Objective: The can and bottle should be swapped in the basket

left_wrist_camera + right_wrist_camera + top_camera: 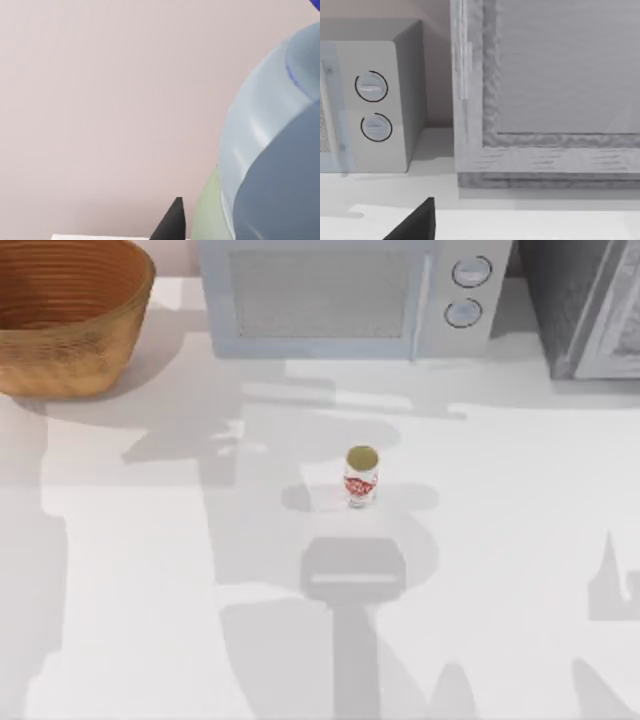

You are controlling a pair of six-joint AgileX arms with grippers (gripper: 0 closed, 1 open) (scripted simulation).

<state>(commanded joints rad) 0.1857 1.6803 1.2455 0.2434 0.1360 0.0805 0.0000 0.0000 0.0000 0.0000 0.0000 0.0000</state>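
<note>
The left hand (172,222) shows one dark fingertip beside a bluish bottle (272,150), its grip impossible to tell. The basket (70,340), cut off at the table's (150,570) far left corner, stands well apart from the upright can (361,478) mid-table.

upright can (361,477) mid-table, basket (70,360) far-left corner

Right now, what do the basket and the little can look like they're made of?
The basket looks like woven wicker, matte orange-brown, judging by its ribbed sides. The can is probably metal: dull gold top, white side with red print.
</note>
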